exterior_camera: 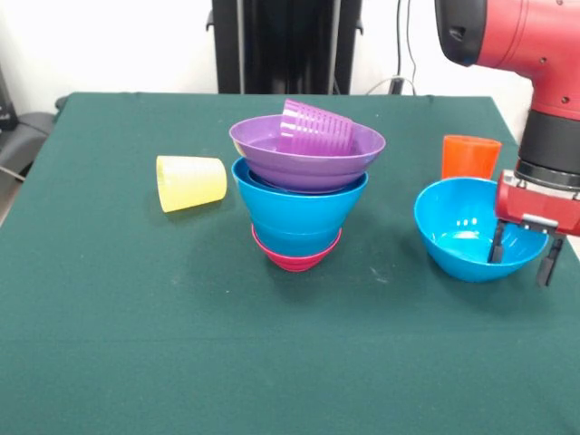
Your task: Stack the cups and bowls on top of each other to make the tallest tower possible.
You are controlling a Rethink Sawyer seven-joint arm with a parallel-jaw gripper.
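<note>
The tower (300,195) stands mid-table: a magenta bowl (296,256) at the base, blue bowls (300,210) above, a wide purple bowl (308,156) on top, and a purple cup (315,128) lying on its side in it. A yellow cup (190,182) lies on its side to the left. An orange cup (470,156) stands upright at the right. A loose blue bowl (462,228) sits in front of it. My gripper (523,255) is open, its two fingers straddling that bowl's right rim.
The green table's (181,362) right edge runs close to the arm. The robot's black pedestal (285,45) stands at the far side behind the tower.
</note>
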